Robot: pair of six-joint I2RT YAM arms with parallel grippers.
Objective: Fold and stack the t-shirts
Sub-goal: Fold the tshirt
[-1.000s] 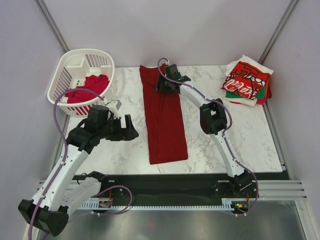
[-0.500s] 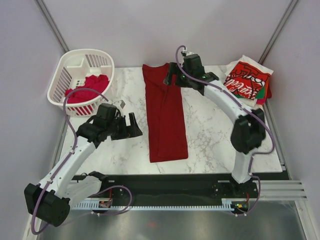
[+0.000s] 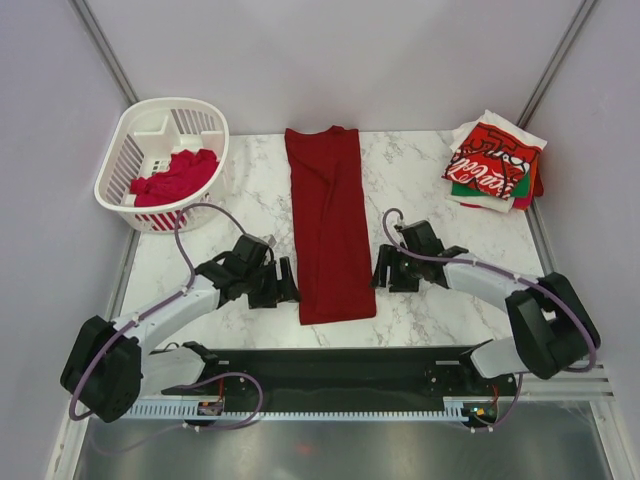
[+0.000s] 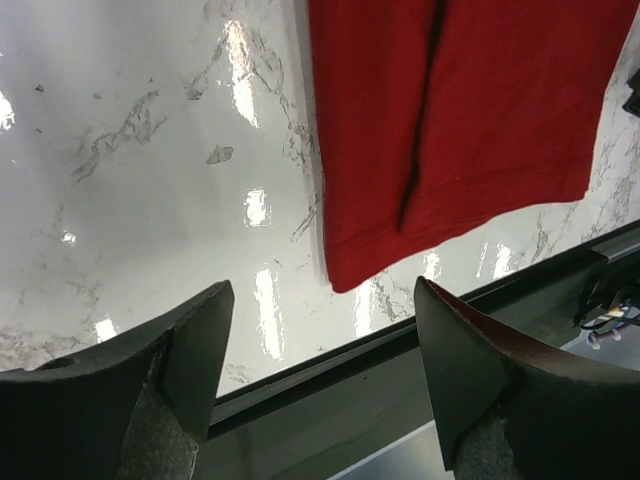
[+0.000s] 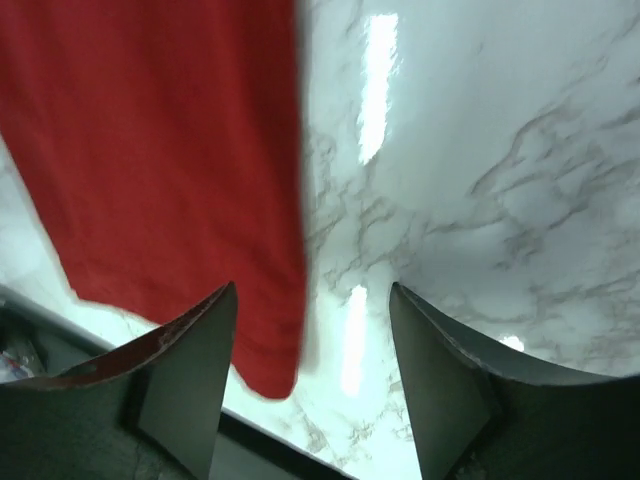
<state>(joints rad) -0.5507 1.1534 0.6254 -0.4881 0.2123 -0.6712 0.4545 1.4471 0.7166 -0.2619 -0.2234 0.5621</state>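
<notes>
From above, a long folded dark red cloth t-shirt (image 3: 325,235) lies lengthwise down the middle of the white marble table (image 3: 440,200). The left gripper (image 3: 283,283) and right gripper (image 3: 383,272) sit low on either side of its near end, both spread and empty. A white slotted plastic basket (image 3: 130,140) at far left holds crumpled red cloth (image 3: 175,175); a stack of folded t-shirts (image 3: 492,162), Coca-Cola print on top, sits at the far right corner.

In the left wrist view, the dark fingers (image 4: 190,350) stand wide apart, gripping nothing, with the shirt's hem corner just beyond the gap.

In the right wrist view, the jaws are equally wide and empty, the hem corner lying in the gap.
</notes>
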